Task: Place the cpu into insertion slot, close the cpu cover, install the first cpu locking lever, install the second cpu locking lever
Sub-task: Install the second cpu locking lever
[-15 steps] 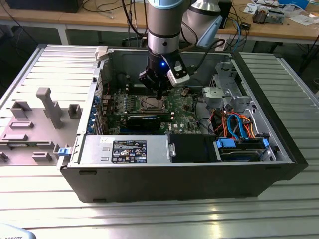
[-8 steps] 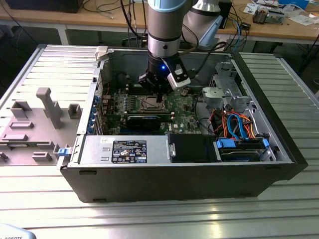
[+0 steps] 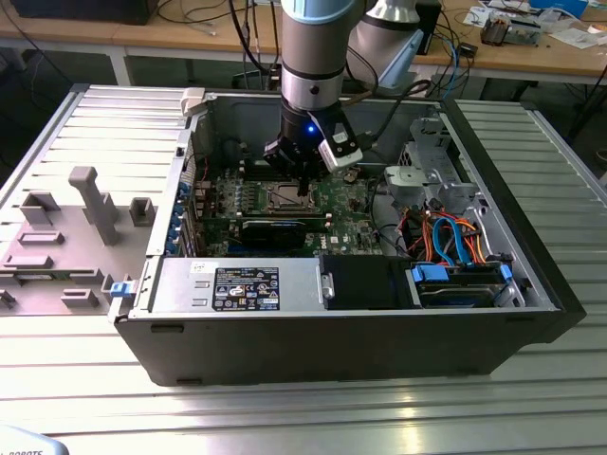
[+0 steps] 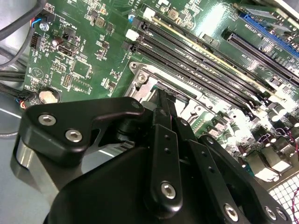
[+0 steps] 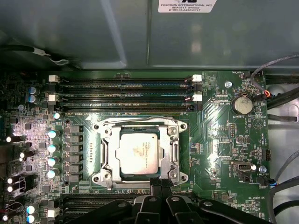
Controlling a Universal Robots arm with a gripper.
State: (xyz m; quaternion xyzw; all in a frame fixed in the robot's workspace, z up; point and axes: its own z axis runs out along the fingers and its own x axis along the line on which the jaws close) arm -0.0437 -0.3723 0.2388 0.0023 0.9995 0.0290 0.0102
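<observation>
Exterior view: placed high and off the arm, looking down at a slant into the open computer case [image 3: 531,284], far enough to take in the whole case and the grey table [image 3: 57,171] around it. First wrist view: close above the motherboard [image 5: 224,140], facing almost straight down, with the insertion slot [image 5: 140,151] near the middle. Second wrist view: very near, looking low along the gripper [image 4: 168,109] toward the memory slots [image 4: 201,70]. Shared in all three: the green board around the socket; in both wrist views also the memory slots.
</observation>
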